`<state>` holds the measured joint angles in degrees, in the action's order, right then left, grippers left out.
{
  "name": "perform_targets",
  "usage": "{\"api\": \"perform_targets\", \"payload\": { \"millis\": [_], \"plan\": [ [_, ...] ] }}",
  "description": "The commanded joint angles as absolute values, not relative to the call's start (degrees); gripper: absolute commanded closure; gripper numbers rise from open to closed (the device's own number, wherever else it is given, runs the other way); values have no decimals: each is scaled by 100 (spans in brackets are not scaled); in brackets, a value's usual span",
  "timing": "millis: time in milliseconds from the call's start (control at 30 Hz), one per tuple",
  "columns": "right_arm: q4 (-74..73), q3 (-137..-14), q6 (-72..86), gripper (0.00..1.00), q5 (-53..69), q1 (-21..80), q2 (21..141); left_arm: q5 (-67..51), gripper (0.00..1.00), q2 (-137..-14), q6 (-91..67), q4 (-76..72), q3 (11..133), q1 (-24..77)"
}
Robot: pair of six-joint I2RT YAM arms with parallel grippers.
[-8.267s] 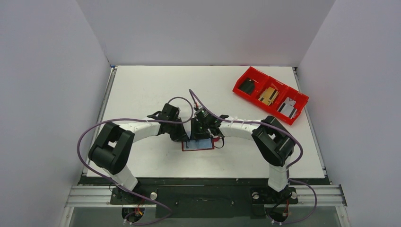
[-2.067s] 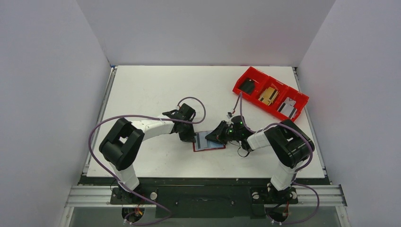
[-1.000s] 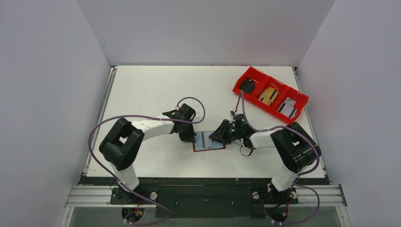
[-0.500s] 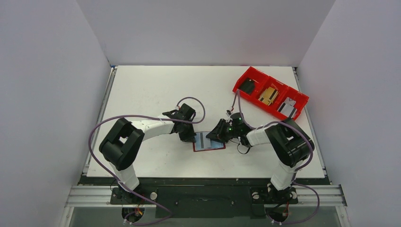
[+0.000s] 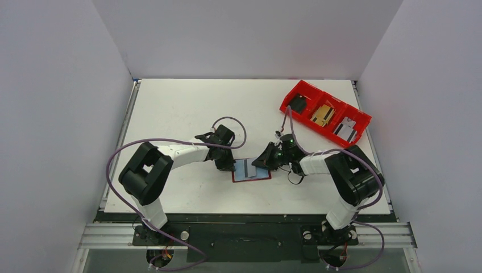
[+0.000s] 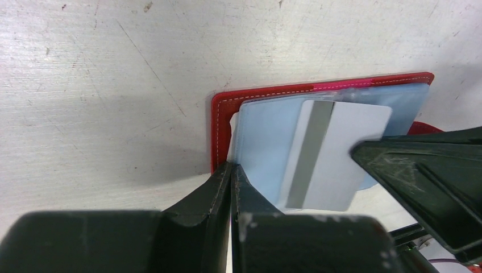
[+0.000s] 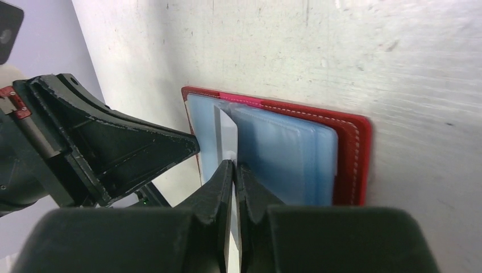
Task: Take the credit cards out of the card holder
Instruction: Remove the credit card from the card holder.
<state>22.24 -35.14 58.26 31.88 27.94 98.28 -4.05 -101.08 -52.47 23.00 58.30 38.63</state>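
Observation:
The dark red card holder (image 5: pixel 253 178) lies open on the table, and it also shows in the left wrist view (image 6: pixel 219 122) and the right wrist view (image 7: pixel 349 148). Pale blue sleeves (image 6: pixel 258 142) fill it. A pale credit card (image 6: pixel 347 153) with a grey band sticks partly out of a sleeve, and it also shows in the top view (image 5: pixel 246 168). My left gripper (image 5: pixel 229 166) is shut, its tips (image 6: pixel 231 166) pressing on the holder's left edge. My right gripper (image 5: pixel 259 164) is shut on the card's edge (image 7: pixel 233 164).
A bright red three-compartment bin (image 5: pixel 300 85) stands at the back right with a dark item (image 5: pixel 296 104), a yellowish item (image 5: pixel 321 115) and a grey item (image 5: pixel 345 128) in it. Purple cables loop above both wrists. White walls enclose the table.
The holder has slid right since the oldest frame. In the last second the right wrist has shifted slightly at the holder's right side. The left arm has stayed still.

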Motion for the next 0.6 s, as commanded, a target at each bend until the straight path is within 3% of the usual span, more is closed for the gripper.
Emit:
{"api": "perform_targets", "payload": {
  "millis": [0, 567],
  "plan": [
    [1524, -3595, 5272, 100, 2787, 2548, 9308, -52, 100, -10442, -5283, 2316, 5520, 3888],
    [491, -3745, 4785, 100, 2765, 2066, 8373, -390, 100, -9964, -5063, 2020, 5690, 3889]
  ]
}}
